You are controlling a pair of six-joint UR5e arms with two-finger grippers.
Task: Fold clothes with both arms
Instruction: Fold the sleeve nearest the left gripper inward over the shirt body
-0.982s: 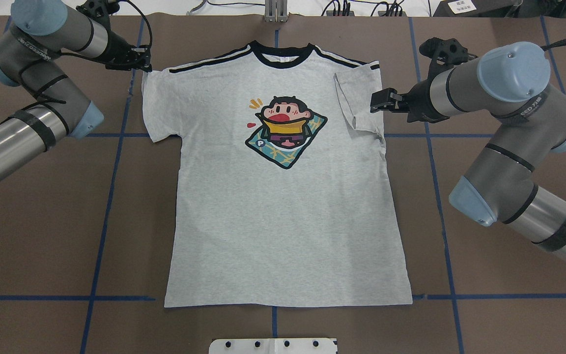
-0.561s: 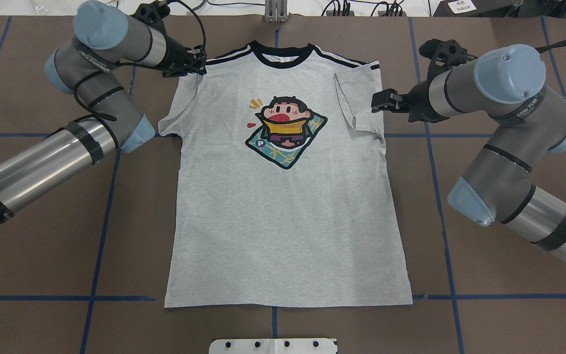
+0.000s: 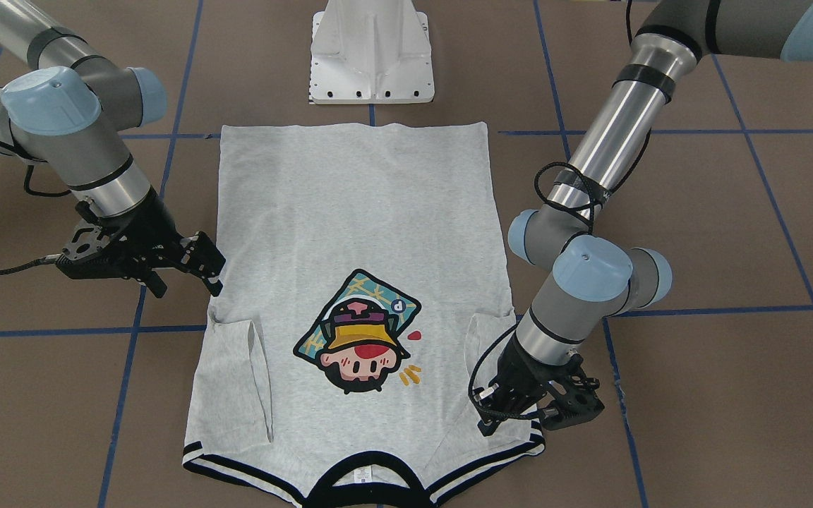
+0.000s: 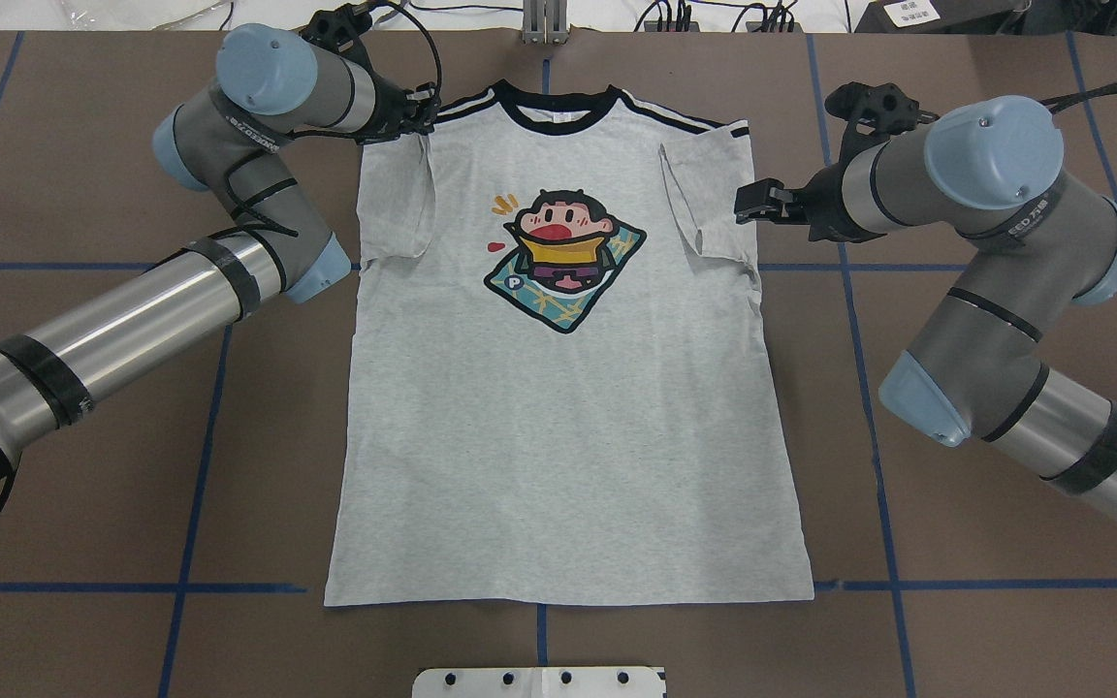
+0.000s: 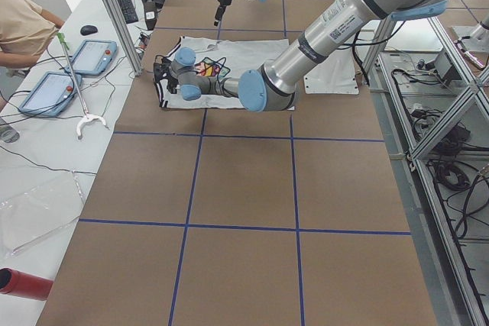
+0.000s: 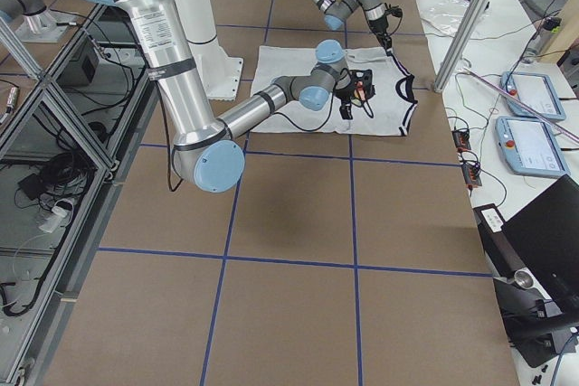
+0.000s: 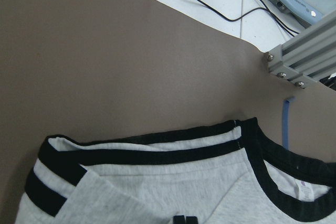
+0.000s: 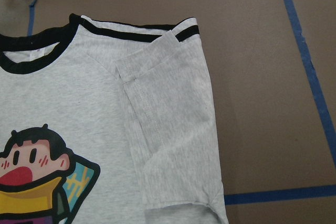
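The grey T-shirt lies flat and face up on the brown table, collar at the far edge. Both sleeves are folded in over its body. My left gripper sits low at the striped left shoulder, shut on the top corner of the folded sleeve. The left wrist view shows its fingertips pressed together over grey cloth, near the black collar. My right gripper hovers open just outside the shirt's right edge, beside the folded right sleeve. In the front-facing view the right gripper holds nothing.
The white pedestal base stands at the robot's edge of the table, past the shirt's hem. Blue tape lines grid the brown tabletop. A metal bracket stands beyond the collar. A person and tablets are at the side desk.
My left arm swung right toward the collar, dragging the left sleeve from spread out to folded over the shirt's body. The right arm has barely moved.
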